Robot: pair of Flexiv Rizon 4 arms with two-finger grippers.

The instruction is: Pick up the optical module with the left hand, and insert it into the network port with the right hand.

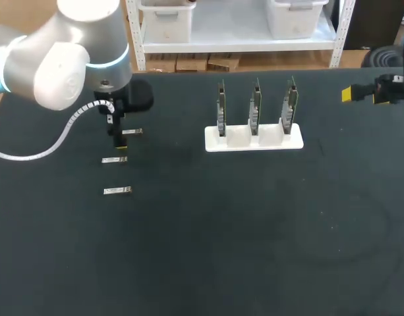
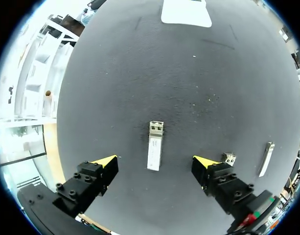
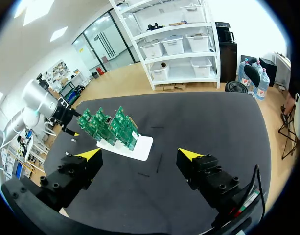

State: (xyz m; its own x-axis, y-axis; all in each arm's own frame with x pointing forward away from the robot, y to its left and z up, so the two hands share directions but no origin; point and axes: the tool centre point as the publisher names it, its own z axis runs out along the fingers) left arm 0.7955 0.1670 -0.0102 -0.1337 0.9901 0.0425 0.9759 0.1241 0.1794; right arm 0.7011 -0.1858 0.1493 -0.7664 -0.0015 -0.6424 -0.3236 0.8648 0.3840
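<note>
Three small silver optical modules lie in a column at the table's left: the far one (image 1: 132,132), a middle one (image 1: 115,160) and a near one (image 1: 117,191). My left gripper (image 1: 120,141) hangs open just above the far module (image 2: 155,142), which lies on the mat between the two yellow tips (image 2: 155,163), untouched. A second module (image 2: 229,158) peeks out beside one finger, and a third (image 2: 265,159) lies further off. Three upright green network boards (image 1: 254,108) stand in a white holder (image 1: 253,138). My right gripper (image 1: 350,94) is open and empty at the far right edge, well away from the boards (image 3: 108,127).
The white holder (image 3: 137,147) stands at the back middle of the black mat (image 1: 241,230). My left arm's grey body (image 1: 63,52) and white cable (image 1: 57,141) hang over the back left corner.
</note>
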